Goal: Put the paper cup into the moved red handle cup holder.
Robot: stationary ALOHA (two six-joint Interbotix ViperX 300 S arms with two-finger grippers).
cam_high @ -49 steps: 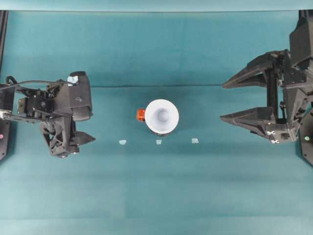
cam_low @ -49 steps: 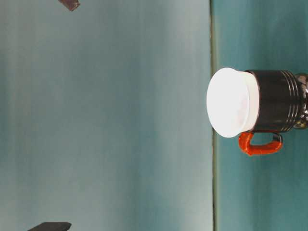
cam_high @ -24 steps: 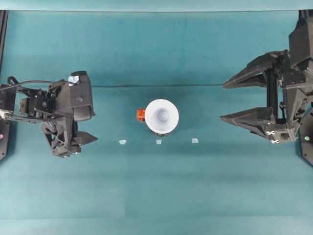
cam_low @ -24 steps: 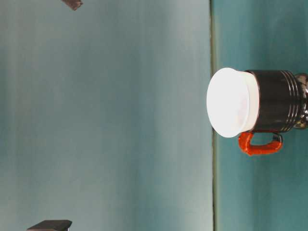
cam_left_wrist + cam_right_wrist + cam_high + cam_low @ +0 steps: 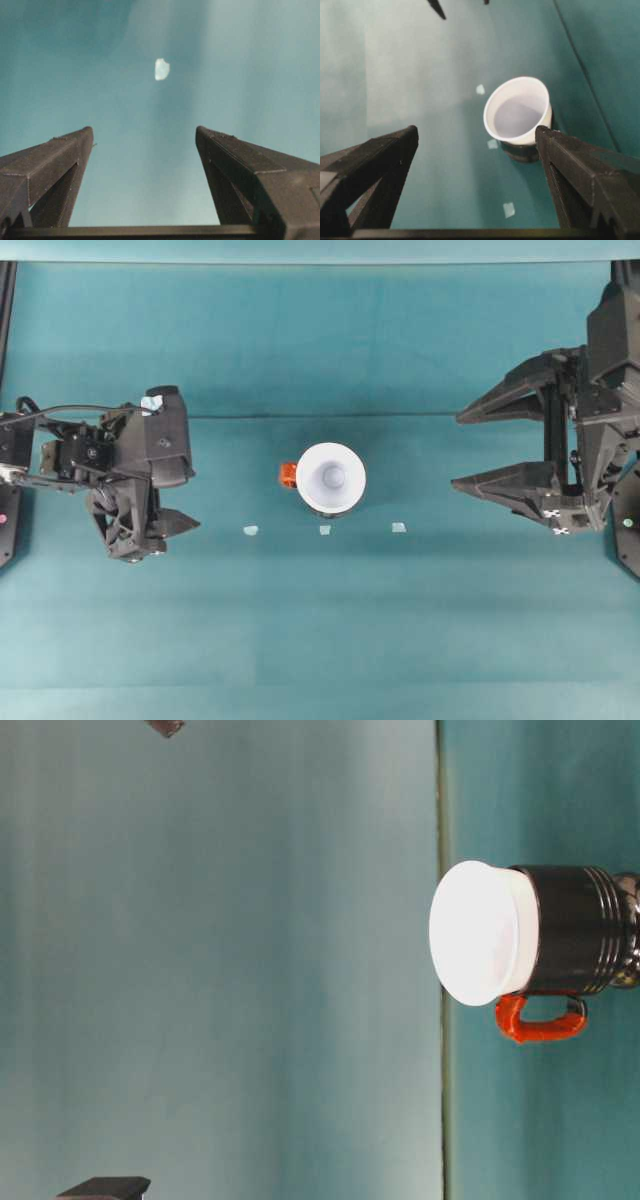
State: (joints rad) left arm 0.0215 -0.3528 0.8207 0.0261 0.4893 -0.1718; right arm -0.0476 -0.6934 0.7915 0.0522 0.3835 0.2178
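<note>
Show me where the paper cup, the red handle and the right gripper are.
paper cup (image 5: pixel 331 477), overhead view, inner bottom.
red handle (image 5: pixel 540 1018), table-level view, its loop.
right gripper (image 5: pixel 455 449), overhead view, gap between open fingertips.

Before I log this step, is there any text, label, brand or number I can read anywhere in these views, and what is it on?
Nothing readable anywhere.
Left arm housing: a faint pale mark, too small to make out.
Right pincer: a small white patterned tag near its base, no legible characters.
Paper cup, black holder and the tape bits on the table: no print visible.
</note>
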